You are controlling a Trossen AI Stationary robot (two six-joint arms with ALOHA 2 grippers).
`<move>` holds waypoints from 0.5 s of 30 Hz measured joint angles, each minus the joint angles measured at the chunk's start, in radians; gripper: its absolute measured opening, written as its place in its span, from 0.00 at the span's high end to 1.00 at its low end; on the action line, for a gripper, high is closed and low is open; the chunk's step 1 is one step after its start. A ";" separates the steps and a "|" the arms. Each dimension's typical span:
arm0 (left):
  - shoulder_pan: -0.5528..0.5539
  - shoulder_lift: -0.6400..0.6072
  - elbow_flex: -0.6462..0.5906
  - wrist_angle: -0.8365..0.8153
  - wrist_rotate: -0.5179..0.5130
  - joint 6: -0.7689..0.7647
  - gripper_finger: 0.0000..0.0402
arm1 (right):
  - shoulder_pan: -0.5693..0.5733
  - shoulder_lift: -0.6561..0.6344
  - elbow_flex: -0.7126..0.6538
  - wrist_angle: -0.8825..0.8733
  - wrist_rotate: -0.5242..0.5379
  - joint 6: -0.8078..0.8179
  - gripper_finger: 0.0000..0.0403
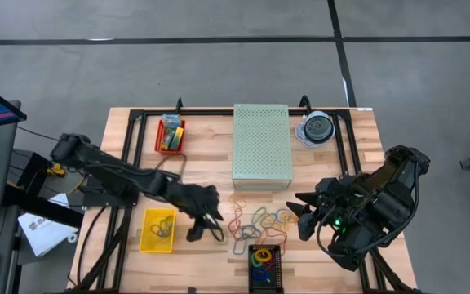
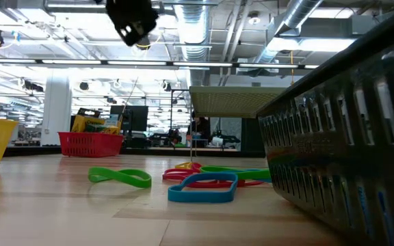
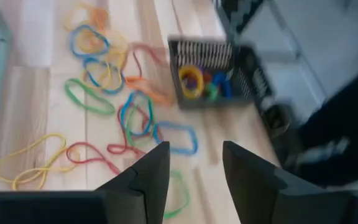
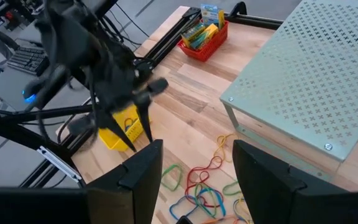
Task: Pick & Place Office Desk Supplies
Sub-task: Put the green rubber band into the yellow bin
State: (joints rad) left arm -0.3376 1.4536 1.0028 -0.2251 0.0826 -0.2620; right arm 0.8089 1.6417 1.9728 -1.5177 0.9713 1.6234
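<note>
Loose rubber bands (image 1: 259, 224) in several colours lie flat on the wooden table between my two grippers, and show in the left wrist view (image 3: 129, 112) and the low view (image 2: 202, 188). My left gripper (image 1: 206, 235) hangs above the table just left of the pile, between it and the yellow basket (image 1: 159, 230). It is open (image 3: 196, 149) with nothing between its fingers. My right gripper (image 1: 300, 216) hovers high at the pile's right, open (image 4: 197, 149) and empty. Crayon boxes (image 1: 170, 133) stand in the red basket (image 1: 160, 147) at the far left.
A pale green perforated box (image 1: 261, 145) stands behind the pile, with a clear disc case (image 1: 317, 129) at its right. A black basket (image 1: 265, 268) at the near edge holds rubber bands; the yellow basket holds some too. Black frame rails (image 1: 129, 163) run along the table's sides.
</note>
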 joint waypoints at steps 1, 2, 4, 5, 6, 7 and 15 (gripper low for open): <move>-0.006 0.029 0.020 -0.019 0.001 0.047 0.64 | 0.000 0.000 0.000 0.001 0.001 0.000 0.53; -0.013 0.058 0.039 -0.030 -0.006 0.087 0.64 | 0.000 0.000 0.000 0.002 0.001 0.000 0.53; -0.023 0.107 0.059 -0.061 -0.038 0.145 0.64 | 0.000 0.000 0.000 0.004 0.002 0.000 0.53; -0.027 0.132 0.064 -0.064 -0.052 0.163 0.64 | 0.000 0.000 0.000 0.004 0.002 0.000 0.53; -0.031 0.155 0.064 -0.066 -0.064 0.178 0.64 | 0.000 0.000 0.000 0.004 0.002 0.000 0.53; -0.033 0.175 0.064 -0.077 -0.079 0.190 0.64 | 0.000 0.000 0.000 0.004 0.002 0.000 0.53; -0.043 0.334 0.064 -0.062 -0.104 0.206 0.64 | -0.006 0.001 0.000 0.009 0.002 0.000 0.53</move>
State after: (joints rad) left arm -0.3801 1.7876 1.0668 -0.2874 -0.0212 -0.0563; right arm 0.8027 1.6422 1.9728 -1.5082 0.9730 1.6234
